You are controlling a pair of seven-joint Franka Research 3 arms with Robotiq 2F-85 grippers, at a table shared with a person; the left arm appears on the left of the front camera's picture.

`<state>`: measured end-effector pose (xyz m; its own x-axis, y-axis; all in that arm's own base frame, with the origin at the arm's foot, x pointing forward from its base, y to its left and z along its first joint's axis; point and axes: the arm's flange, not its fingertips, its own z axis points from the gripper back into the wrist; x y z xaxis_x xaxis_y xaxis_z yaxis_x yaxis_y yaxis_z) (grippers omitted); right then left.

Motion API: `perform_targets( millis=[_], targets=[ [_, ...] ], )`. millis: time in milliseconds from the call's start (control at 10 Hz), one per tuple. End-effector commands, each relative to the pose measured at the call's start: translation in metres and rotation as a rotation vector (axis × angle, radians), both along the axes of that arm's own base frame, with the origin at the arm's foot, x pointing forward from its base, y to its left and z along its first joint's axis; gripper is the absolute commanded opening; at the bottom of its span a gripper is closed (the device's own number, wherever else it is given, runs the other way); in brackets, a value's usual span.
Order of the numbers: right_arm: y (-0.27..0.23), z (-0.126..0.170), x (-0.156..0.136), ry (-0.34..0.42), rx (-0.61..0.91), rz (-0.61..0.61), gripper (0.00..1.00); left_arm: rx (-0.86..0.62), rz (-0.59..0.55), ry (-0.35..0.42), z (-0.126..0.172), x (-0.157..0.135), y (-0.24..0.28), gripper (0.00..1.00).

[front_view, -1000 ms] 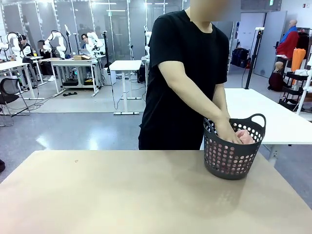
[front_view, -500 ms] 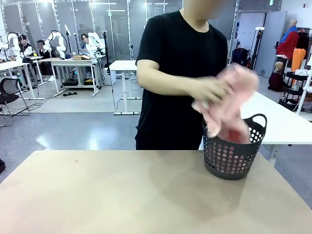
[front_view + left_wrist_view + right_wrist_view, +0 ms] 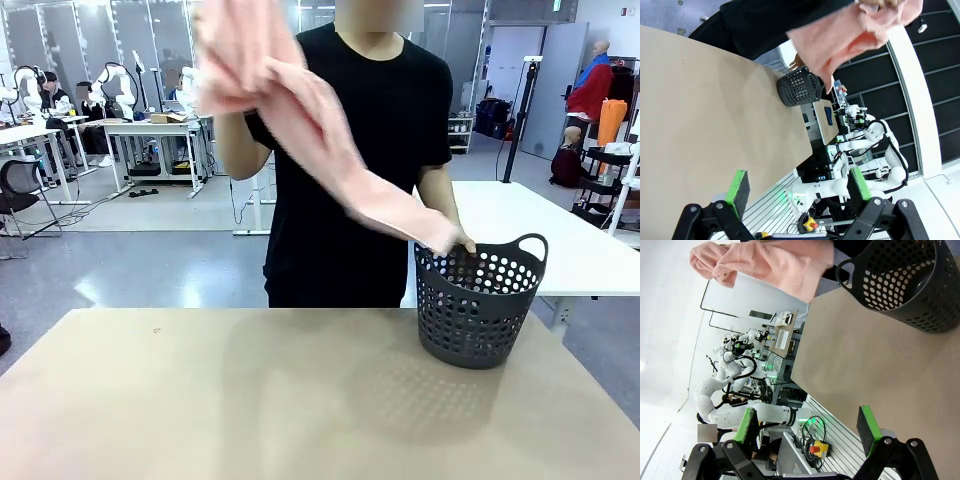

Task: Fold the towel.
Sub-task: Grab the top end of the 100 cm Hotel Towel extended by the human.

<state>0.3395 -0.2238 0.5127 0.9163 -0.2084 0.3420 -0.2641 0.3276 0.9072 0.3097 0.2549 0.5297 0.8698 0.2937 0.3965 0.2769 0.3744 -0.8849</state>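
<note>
Person holds towel [image 3: 300,110] aloft, its lower end at basket [image 3: 475,320] rim.
Left gripper [image 3: 797,177], right gripper [image 3: 806,420]: jaws spread wide, empty.

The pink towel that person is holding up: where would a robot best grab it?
Probably the lower end of the pink towel, pinching its lower edge from the robot's side. It slants through the air from a bunch held high to the person's hand at the basket rim, but only the high end is held.
</note>
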Motion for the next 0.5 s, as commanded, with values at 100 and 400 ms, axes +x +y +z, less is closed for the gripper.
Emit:
perform_targets(
  millis=[100, 400],
  targets=[
    [-0.0008, 0.0006, -0.0001, -0.006, 0.006, 0.003, 1.0, -0.015, -0.006, -0.009, -0.001, -0.0015, -0.0007, 1.0],
    [-0.0008, 0.0006, -0.0001, -0.006, 0.006, 0.003, 1.0, -0.015, -0.006, -0.009, -0.001, -0.0015, -0.0007, 1.0]
  ],
)
